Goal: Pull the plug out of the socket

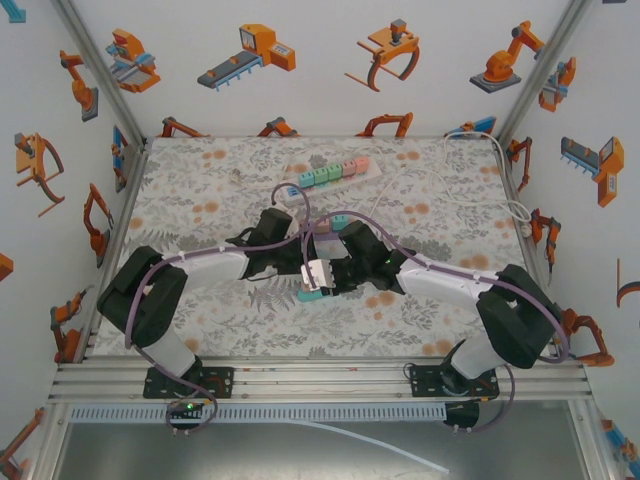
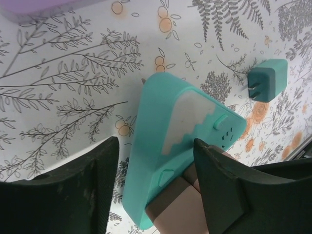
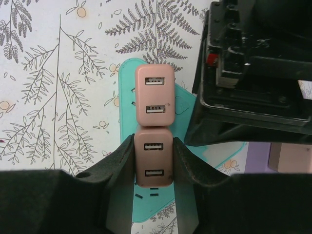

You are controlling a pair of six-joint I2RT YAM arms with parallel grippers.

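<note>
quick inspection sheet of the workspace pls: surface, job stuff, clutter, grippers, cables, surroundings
surface: floral-print tabletop, no spills seen
job's things: teal socket block held up off the tabletop, with an upper pink plug and a lower pink plug seated in it
clutter: loose teal plug lying apart from the block, prongs bare; power strip with coloured plugs at the back
grippers: left gripper open, fingers either side of the teal socket block; right gripper shut on the lower pink plug
cables: white cable near the right edge; purple cables along the arms
surroundings: white walls with orange robot pictures; metal frame rail at the near edge
</note>
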